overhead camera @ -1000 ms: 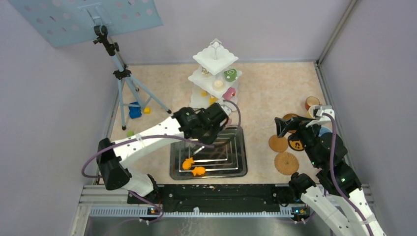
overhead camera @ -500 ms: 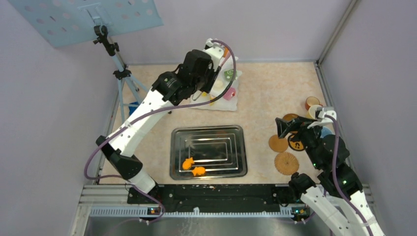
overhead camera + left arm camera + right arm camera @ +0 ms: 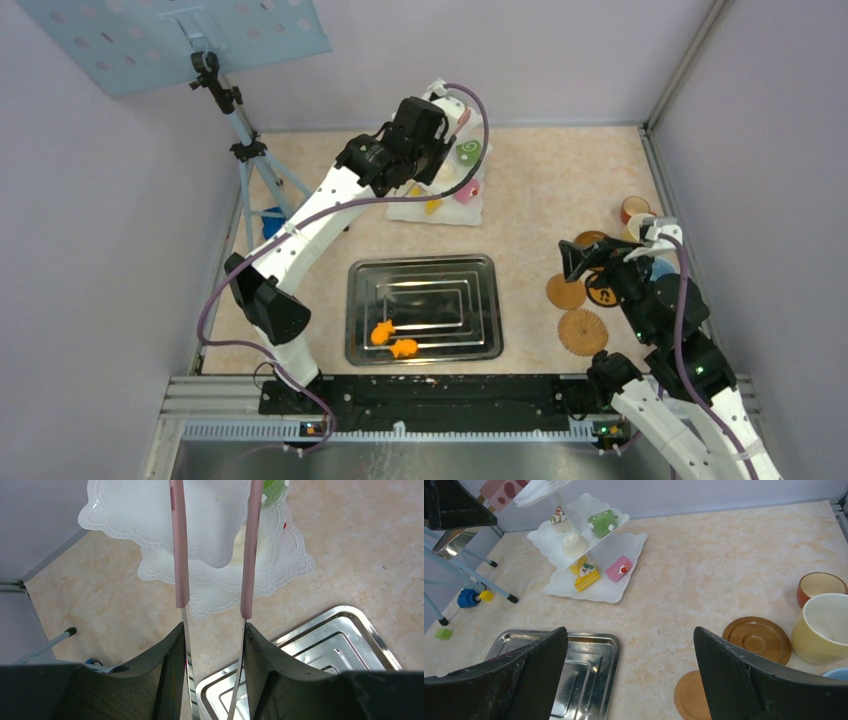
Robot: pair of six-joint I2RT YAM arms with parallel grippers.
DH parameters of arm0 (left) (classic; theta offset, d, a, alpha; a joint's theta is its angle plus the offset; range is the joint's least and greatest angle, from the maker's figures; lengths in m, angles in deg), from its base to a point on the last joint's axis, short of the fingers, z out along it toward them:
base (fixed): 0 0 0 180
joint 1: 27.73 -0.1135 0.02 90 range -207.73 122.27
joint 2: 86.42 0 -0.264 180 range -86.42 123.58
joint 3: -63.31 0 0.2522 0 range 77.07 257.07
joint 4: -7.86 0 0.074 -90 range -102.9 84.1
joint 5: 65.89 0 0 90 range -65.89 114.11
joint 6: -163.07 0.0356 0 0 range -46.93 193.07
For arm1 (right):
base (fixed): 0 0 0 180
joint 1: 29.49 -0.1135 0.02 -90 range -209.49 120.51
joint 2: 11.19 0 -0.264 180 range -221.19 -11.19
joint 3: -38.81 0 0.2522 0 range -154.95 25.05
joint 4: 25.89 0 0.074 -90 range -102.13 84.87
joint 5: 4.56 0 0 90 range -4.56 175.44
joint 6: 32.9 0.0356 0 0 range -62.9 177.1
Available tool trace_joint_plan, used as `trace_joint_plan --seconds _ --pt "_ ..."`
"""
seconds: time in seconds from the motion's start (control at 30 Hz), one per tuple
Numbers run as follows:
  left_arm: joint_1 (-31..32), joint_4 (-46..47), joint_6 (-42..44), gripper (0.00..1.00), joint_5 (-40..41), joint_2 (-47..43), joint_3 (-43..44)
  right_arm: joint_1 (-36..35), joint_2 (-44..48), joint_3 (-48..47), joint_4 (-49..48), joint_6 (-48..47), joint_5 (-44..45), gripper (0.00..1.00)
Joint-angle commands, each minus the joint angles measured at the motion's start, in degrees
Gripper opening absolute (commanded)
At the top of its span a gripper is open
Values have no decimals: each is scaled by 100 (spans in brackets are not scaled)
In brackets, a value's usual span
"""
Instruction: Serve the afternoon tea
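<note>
Close to the near edge of the desk [image 3: 560,180], about midway along it, a steel tray [image 3: 420,260] is seen, and two orange pastries [image 3: 381,331] [image 3: 403,348] lie side by side in its near left part. Toward the right edge, round brown coasters [image 3: 582,331] [image 3: 566,292] are laid flat on the desk, and the right arm [image 3: 660,310] is held over them; the right jaws are spread wide and nothing is held between them. Just beyond, against the right edge, a yellow mug [image 3: 824,627] and a brown mug [image 3: 821,587] are stood upright side by side, with a further coaster [image 3: 757,639] just beside the yellow one and a sliver of a blue mug [image 3: 836,673] nearer. Toward the far edge, near its middle, the white three-tier stand [image 3: 634,545] is placed. On its bottom tier a yellow pastry [image 3: 586,576] and a pink pastry [image 3: 619,569] are set; on the middle tier a green swirl pastry [image 3: 603,522] and a cream pastry [image 3: 574,544] are seen. The left arm [image 3: 320,205] is stretched out to the stand, and the left jaws are closed on the metal handle of the pink tongs [image 3: 179,555], which are held above the upper tiers. The tongs' tips are cut off, so whether anything is pinched there cannot be told.
</note>
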Motion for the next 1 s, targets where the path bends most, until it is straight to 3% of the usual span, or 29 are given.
trace_joint_plan --seconds 0.0,0.2,0.6,0.97 --pt "5 229 14 45 106 -142 -54 -45 12 6 -209 23 -71 94" --pt "0 204 -4 55 120 -175 -53 -43 9 12 -203 22 -70 94" --pt "0 -123 -200 58 -281 -755 71 -43 -4 10 -214 20 -85 94" --pt "0 -1418 -1422 61 -925 -2568 -1910 -47 -6 32 -275 13 -234 95"
